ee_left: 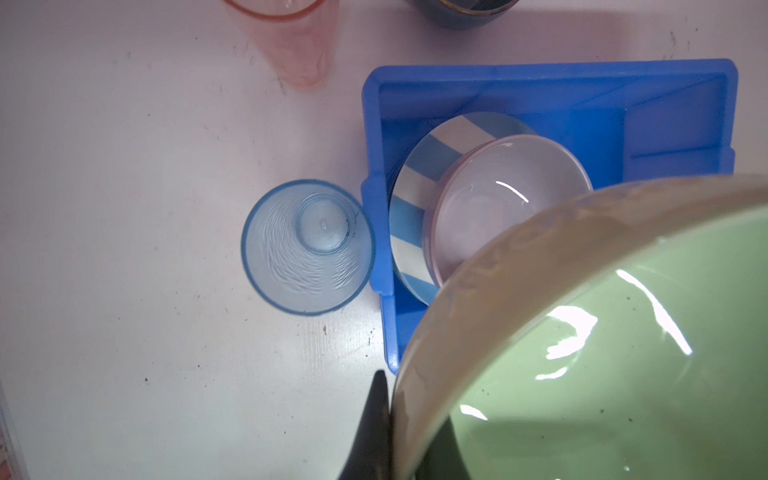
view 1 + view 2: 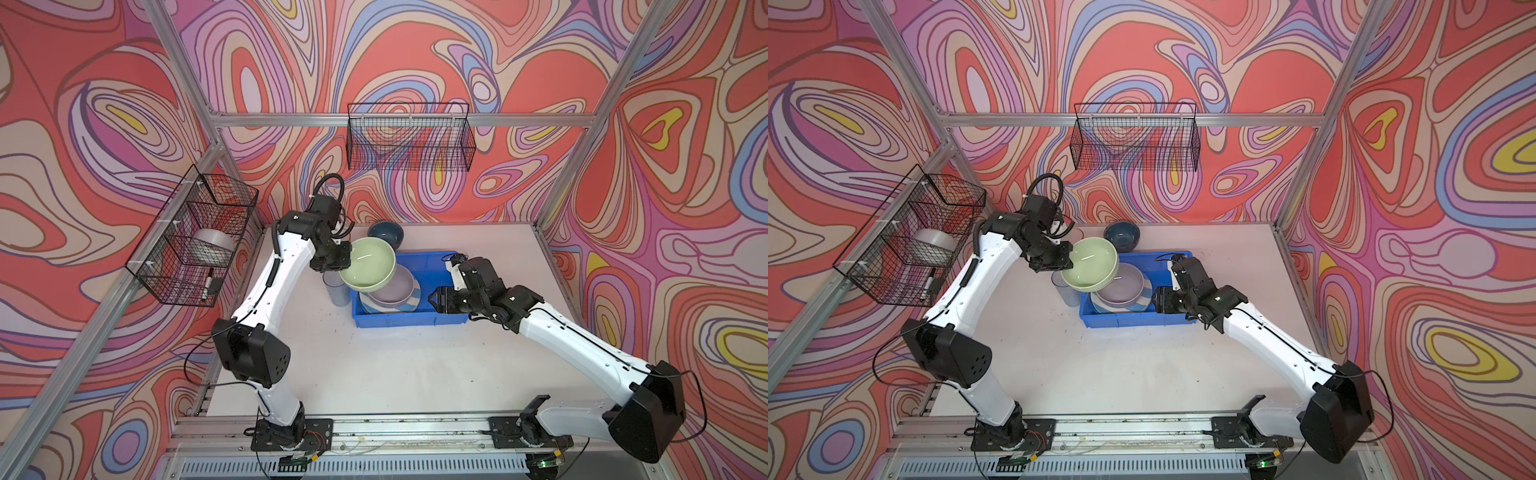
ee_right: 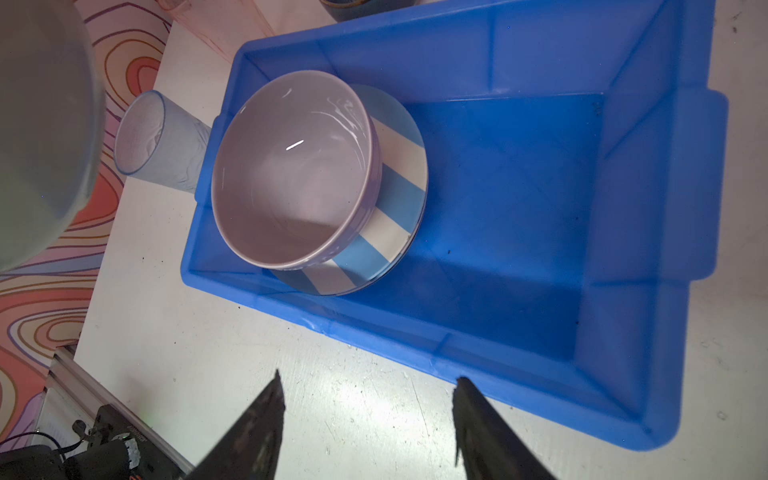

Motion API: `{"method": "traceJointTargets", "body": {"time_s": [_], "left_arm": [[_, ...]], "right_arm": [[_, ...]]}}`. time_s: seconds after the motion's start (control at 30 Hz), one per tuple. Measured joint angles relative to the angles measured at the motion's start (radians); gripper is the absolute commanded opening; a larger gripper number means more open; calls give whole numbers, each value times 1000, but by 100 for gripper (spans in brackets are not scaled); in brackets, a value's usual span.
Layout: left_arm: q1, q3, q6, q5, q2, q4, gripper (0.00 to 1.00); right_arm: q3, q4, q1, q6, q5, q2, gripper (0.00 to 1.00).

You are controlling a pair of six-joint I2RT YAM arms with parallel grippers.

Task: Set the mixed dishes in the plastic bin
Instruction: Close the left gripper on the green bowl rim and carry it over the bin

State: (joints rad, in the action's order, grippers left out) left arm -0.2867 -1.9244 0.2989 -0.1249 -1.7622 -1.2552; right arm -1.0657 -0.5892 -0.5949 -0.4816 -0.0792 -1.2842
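- Left wrist view: left pincer is clenched on the rim of the pale green bowl, one finger inside and one outside. It holds a single edge only.
- The bowl hangs above the left end of the plastic bin, over the lilac bowl standing on a striped plate.
- Risk: the glazed rim may pivot or slip in the pinch, and a drop onto the lilac bowl could chip both.
- Risk: the bluish tumbler stands just beside the bin wall, so a low descent may topple it.
- Right pincer is released and empty, over the worktop by the bin's near wall.
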Motion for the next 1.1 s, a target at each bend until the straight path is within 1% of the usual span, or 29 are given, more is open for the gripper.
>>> {"method": "traceJointTargets", "body": {"time_s": [0.23, 0.43, 0.8, 1.1], "left_arm": [[-76, -145, 1, 45, -183, -16, 0], [-109, -199, 11, 77, -292, -22, 0], [-115, -205, 20, 108, -355, -2, 0], [-129, -124, 26, 119, -355, 47, 0]], "right_arm": [[16, -32, 0, -3, 18, 49, 66], [27, -53, 0, -8, 28, 77, 65], [60, -56, 0, -25, 37, 125, 66], [60, -54, 0, -29, 38, 125, 65]]}}
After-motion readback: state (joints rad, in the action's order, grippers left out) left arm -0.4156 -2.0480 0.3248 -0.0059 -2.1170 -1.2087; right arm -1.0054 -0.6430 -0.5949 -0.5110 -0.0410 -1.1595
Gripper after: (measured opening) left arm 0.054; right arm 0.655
